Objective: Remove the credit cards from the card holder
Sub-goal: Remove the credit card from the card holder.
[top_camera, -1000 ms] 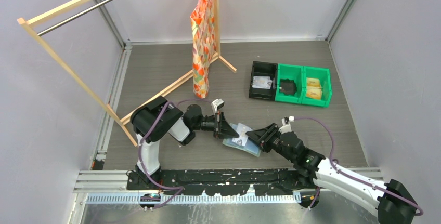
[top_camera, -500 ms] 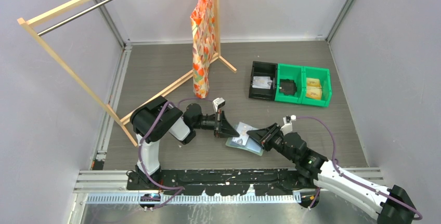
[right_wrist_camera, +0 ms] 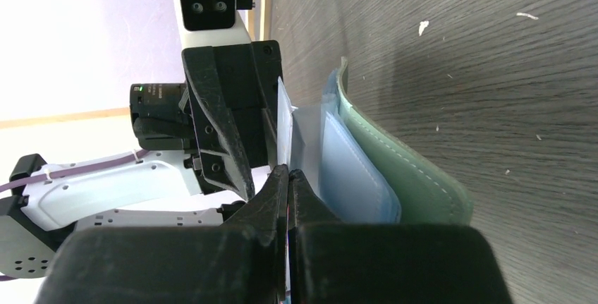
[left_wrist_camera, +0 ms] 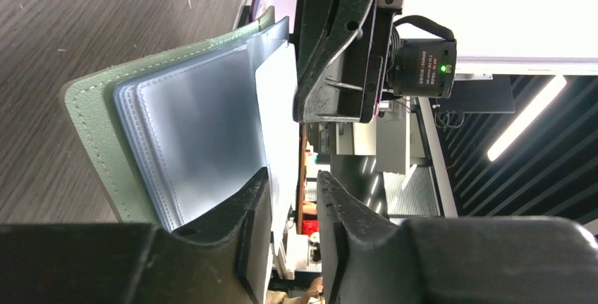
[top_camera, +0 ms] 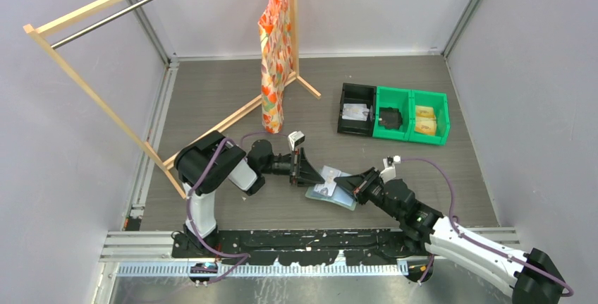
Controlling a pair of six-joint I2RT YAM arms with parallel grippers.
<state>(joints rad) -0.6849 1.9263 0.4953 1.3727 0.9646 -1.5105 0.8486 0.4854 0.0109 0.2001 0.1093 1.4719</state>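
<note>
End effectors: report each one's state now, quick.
Left end effector: open, jaws slightly parted with the card between them.
Right end effector: shut on the card.

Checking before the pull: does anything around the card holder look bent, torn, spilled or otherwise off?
Nothing looks damaged or spilled. The card holder lies open, its sleeves fanned up, while the right end effector pinches a white card by its edge; the left end effector is slightly open beside it.
</note>
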